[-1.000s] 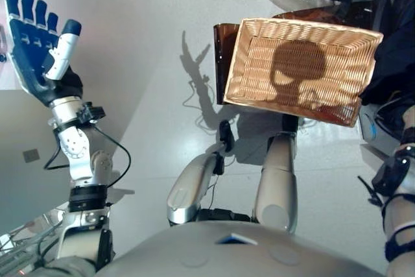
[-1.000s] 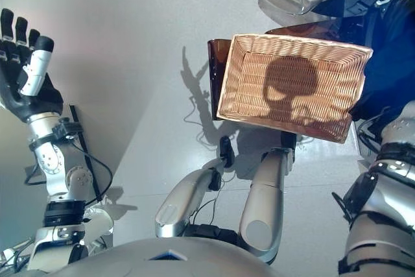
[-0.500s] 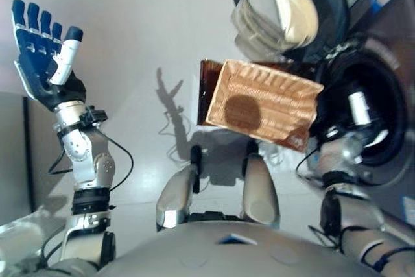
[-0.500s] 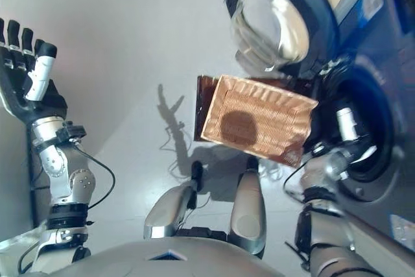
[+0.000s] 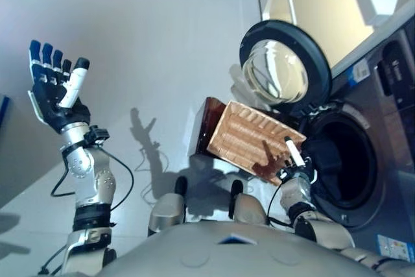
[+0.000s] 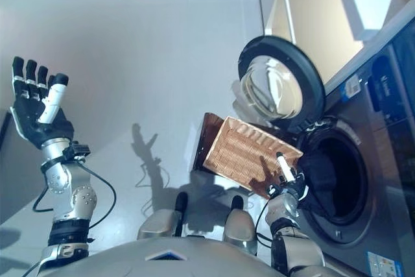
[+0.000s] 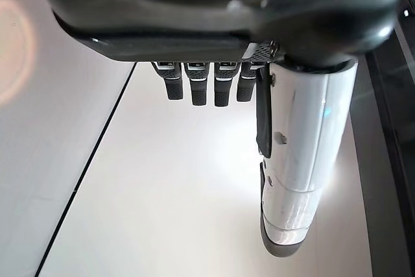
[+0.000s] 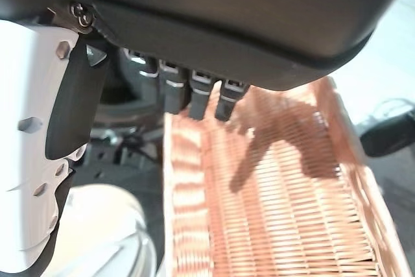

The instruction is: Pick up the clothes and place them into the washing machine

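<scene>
Both the right hand [image 5: 293, 160] and raised left hand [image 5: 57, 89] are spread, holding nothing; wicker basket [image 5: 249, 139] looks bare, so check the washing machine [image 5: 350, 167] drum before closing.

Tan woven basket [image 5: 249, 139]; grey washing machine [image 5: 379, 128], black door ring.

Washing machine [image 5: 363, 154] drum interior too dark

Wicker basket [image 5: 249, 139] sits on a brown stand [image 5: 202, 128] just beside the washing machine [image 5: 382, 134], whose round door [image 5: 285, 69] hangs open. Right hand [image 5: 290, 157] hovers at the basket's edge nearest the drum opening [image 5: 340, 160]; left hand [image 5: 55, 89] is raised, fingers spread.
</scene>
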`<state>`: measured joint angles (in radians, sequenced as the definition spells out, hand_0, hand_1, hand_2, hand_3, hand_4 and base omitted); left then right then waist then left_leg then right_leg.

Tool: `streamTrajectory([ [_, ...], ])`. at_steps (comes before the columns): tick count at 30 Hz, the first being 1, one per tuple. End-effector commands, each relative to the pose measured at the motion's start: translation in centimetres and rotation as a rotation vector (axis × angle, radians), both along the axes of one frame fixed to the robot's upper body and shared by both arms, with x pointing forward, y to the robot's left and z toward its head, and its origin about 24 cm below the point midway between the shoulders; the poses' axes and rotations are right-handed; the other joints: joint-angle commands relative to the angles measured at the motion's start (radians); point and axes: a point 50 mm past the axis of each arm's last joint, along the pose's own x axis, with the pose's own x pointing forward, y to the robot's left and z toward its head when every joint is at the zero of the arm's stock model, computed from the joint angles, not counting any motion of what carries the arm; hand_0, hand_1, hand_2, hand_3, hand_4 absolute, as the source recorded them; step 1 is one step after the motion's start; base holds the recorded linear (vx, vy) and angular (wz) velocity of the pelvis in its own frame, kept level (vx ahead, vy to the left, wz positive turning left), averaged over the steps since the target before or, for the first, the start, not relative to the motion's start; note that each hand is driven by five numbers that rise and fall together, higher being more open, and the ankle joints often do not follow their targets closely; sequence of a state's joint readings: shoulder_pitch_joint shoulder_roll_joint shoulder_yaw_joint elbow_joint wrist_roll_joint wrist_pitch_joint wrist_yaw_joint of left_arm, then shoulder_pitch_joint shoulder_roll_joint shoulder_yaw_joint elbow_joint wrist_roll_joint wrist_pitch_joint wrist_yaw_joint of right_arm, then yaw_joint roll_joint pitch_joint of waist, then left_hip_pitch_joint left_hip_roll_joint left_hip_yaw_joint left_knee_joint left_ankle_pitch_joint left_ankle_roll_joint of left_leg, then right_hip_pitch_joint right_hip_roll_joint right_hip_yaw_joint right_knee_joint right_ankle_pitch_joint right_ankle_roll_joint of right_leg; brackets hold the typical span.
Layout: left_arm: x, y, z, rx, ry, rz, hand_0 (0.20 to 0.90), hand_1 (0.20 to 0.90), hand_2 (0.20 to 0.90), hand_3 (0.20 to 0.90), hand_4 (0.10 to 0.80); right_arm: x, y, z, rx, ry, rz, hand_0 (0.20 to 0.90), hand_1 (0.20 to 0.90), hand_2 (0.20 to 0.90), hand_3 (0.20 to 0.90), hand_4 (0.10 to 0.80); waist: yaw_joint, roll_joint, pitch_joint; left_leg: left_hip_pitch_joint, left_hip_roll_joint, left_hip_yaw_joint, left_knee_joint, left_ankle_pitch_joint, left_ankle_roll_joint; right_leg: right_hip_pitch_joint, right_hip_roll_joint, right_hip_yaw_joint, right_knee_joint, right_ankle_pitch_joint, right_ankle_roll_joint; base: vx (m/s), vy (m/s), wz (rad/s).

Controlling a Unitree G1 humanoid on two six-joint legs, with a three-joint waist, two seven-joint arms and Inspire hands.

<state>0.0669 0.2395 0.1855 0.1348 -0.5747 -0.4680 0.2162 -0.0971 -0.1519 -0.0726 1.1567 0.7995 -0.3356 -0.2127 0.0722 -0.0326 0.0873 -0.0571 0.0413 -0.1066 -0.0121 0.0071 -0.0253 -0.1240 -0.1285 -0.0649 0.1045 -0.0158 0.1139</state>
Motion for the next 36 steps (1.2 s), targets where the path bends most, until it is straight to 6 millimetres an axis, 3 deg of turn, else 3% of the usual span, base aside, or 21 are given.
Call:
streamTrajectory([
  [1, 0.6, 0.8, 3.3, 0.186, -0.112, -0.018, 0.900, 0.900, 0.900, 0.900, 0.800, -1.2, 0.5, -0.3, -0.107, 0.074, 0.211, 0.900, 0.900, 0.900, 0.900, 0.800, 0.006, -0.044, -0.060, 0.009, -0.009, -0.007, -0.003, -0.047, -0.035, 0.039, -0.013, 0.001, -0.046, 0.004, 0.005, 0.027, 0.054, 0.04],
  [3, 0.6, 0.7, 3.2, 0.193, -0.105, -0.029, 0.900, 0.900, 0.900, 0.900, 0.800, -1.9, 0.8, -0.7, -0.123, 0.116, 0.270, 0.900, 0.900, 0.900, 0.900, 0.800, 0.006, -0.051, -0.067, 0.015, -0.008, -0.007, -0.008, -0.046, -0.034, 0.045, -0.015, 0.003, -0.051, 0.010, 0.008, 0.004, 0.048, -0.01],
  [5, 0.5, 0.5, 2.8, 0.200, -0.083, -0.036, 0.900, 0.900, 0.900, 0.900, 0.800, -4.1, 1.9, -1.7, -0.151, 0.223, 0.392, 0.900, 0.900, 0.900, 0.900, 0.800, 0.000, -0.066, -0.082, 0.031, -0.008, -0.003, -0.018, -0.045, -0.028, 0.057, -0.017, 0.010, -0.062, 0.025, 0.018, -0.016, 0.075, -0.06],
  [6, 0.5, 0.5, 2.8, 0.200, -0.082, -0.035, 0.900, 0.900, 0.900, 0.900, 0.800, -4.1, 2.0, -1.7, -0.151, 0.224, 0.393, 0.900, 0.900, 0.900, 0.900, 0.800, 0.000, -0.066, -0.082, 0.031, -0.008, -0.002, -0.019, -0.045, -0.028, 0.058, -0.018, 0.010, -0.063, 0.026, 0.018, -0.020, 0.075, -0.10],
  [15, 1.1, -0.6, 2.7, 0.198, -0.083, -0.078, 0.900, 0.900, 0.900, 0.900, 0.800, -11.5, 3.6, -3.8, -0.047, 0.483, 0.412, 0.900, 0.900, 0.900, 0.900, 0.800, -0.035, -0.093, -0.096, 0.061, -0.028, 0.015, -0.061, -0.034, -0.004, 0.064, -0.048, 0.037, -0.077, 0.095, 0.062, -0.057, 0.101, -0.06],
  [19, 1.6, -1.2, 2.8, 0.196, -0.087, -0.126, 0.900, 0.900, 0.900, 0.900, 0.800, -13.2, 4.0, -4.1, -0.015, 0.554, 0.413, 0.900, 0.900, 0.900, 0.900, 0.800, -0.041, -0.112, -0.086, 0.071, -0.042, 0.016, -0.061, -0.039, 0.011, 0.067, -0.065, 0.047, -0.052, 0.134, 0.075, -0.046, 0.101, -0.02],
  [24, 1.8, -1.6, 2.6, 0.191, -0.079, -0.155, 0.900, 0.900, 0.900, 0.900, 0.800, -12.9, 4.4, -4.2, -0.013, 0.558, 0.436, 0.900, 0.900, 0.900, 0.900, 0.800, -0.041, -0.131, -0.085, 0.088, -0.055, 0.012, -0.064, -0.049, 0.028, 0.071, -0.081, 0.066, -0.031, 0.182, 0.088, -0.015, 0.081, 0.00],
  [30, 1.7, -1.5, 2.5, 0.193, -0.066, -0.154, 0.900, 0.900, 0.900, 0.900, 0.800, -9.3, 5.6, -3.8, -0.078, 0.453, 0.576, 0.900, 0.900, 0.900, 0.900, 0.800, -0.034, -0.140, -0.087, 0.112, -0.064, 0.031, -0.057, -0.067, 0.047, 0.069, -0.088, 0.109, -0.016, 0.231, 0.095, 0.001, 0.059, -0.08],
  [36, 1.4, -1.3, 2.2, 0.196, -0.051, -0.136, 0.900, 0.900, 0.900, 0.900, 0.800, -8.6, 6.3, -3.7, -0.087, 0.426, 0.633, 0.900, 0.900, 0.900, 0.900, 0.800, -0.028, -0.146, -0.095, 0.127, -0.062, 0.039, -0.051, -0.079, 0.053, 0.076, -0.086, 0.122, -0.016, 0.231, 0.096, 0.018, 0.019, -0.15],
])
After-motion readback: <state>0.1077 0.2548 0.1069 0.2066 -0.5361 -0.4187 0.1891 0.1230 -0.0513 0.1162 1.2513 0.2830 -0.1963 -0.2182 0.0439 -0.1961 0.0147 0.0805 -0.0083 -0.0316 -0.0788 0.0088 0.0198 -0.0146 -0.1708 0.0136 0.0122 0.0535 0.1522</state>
